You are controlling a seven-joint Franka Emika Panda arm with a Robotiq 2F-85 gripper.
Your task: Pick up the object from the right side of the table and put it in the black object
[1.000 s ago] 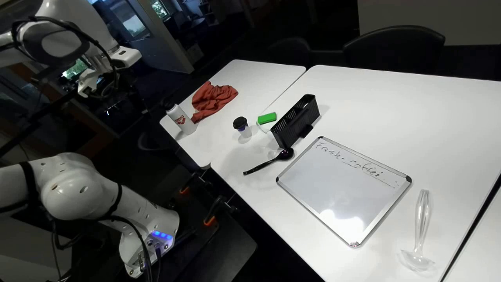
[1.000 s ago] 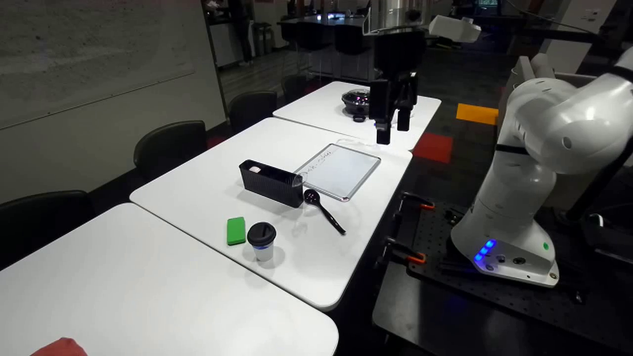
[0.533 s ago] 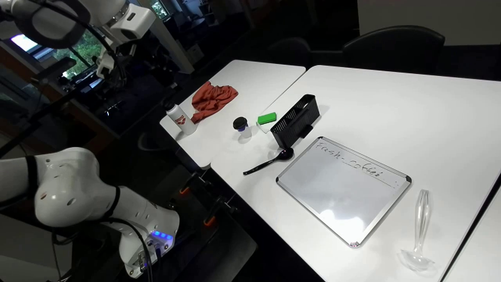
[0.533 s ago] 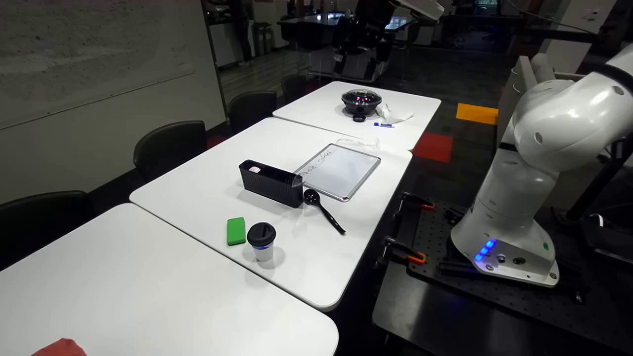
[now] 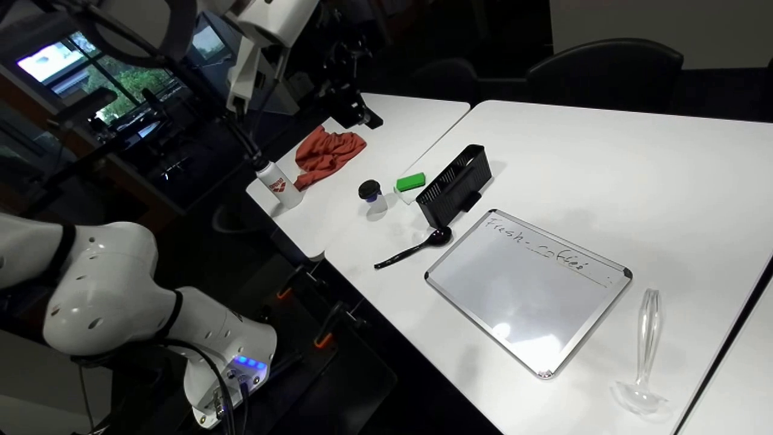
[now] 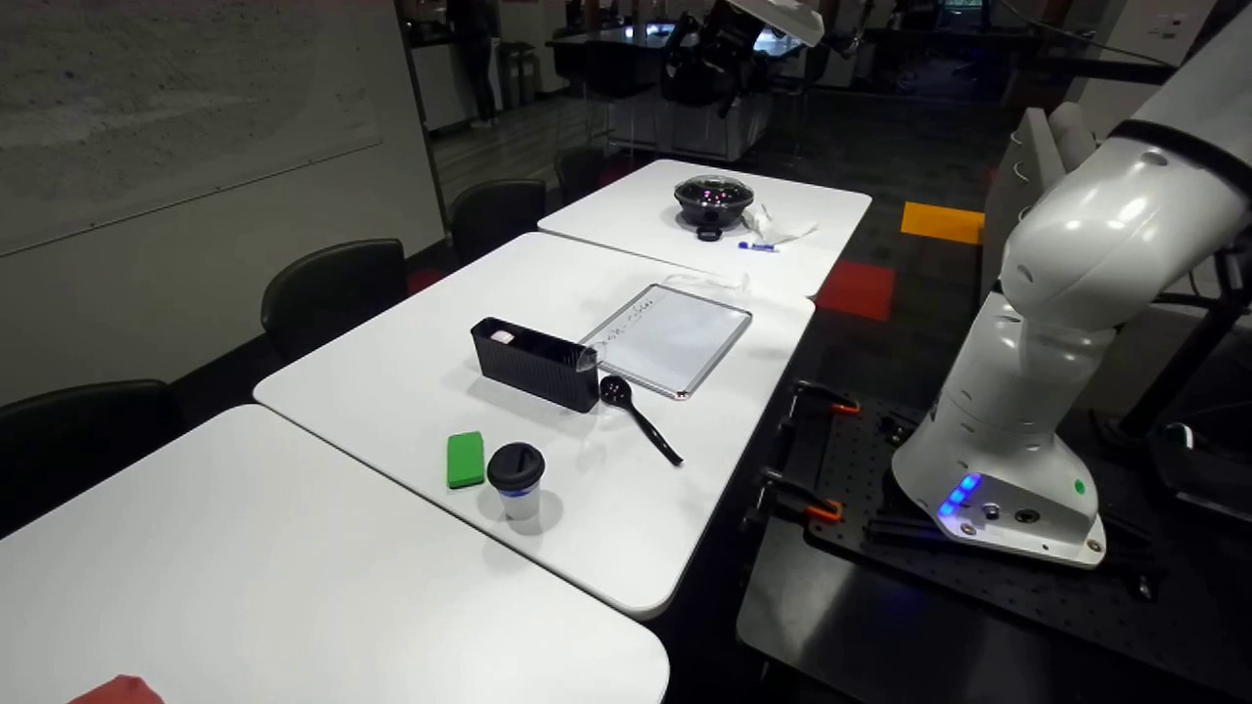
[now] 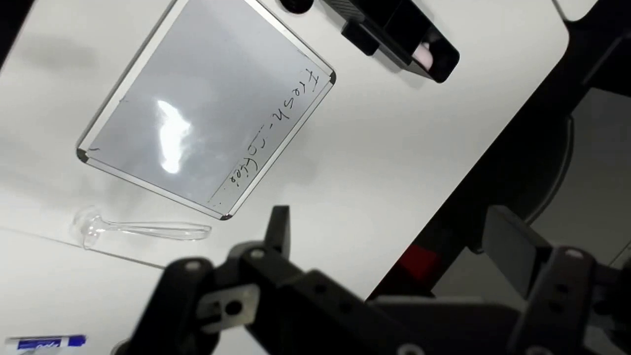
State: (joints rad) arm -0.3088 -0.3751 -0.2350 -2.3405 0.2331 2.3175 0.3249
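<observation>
White tables (image 5: 604,175) in a dim room; the pincer (image 7: 389,222) is raised above tabletop height, its 2 fingers (image 7: 280,229) spread wide.

In the wrist view, the clear ladle (image 7: 143,228) lies on a table to the left of the pincer, apart from it, its handle end nearer the fingers. To the upper left of the pincer lies the lettered whiteboard (image 7: 207,98), near the ladle; above the pincer in that view, well apart from it, stands the black container (image 7: 392,43), a pale pink item (image 7: 424,55) in its end compartment.

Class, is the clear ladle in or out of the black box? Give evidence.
Out: the wrist view shows the ladle on the table, apart from the box.
</observation>
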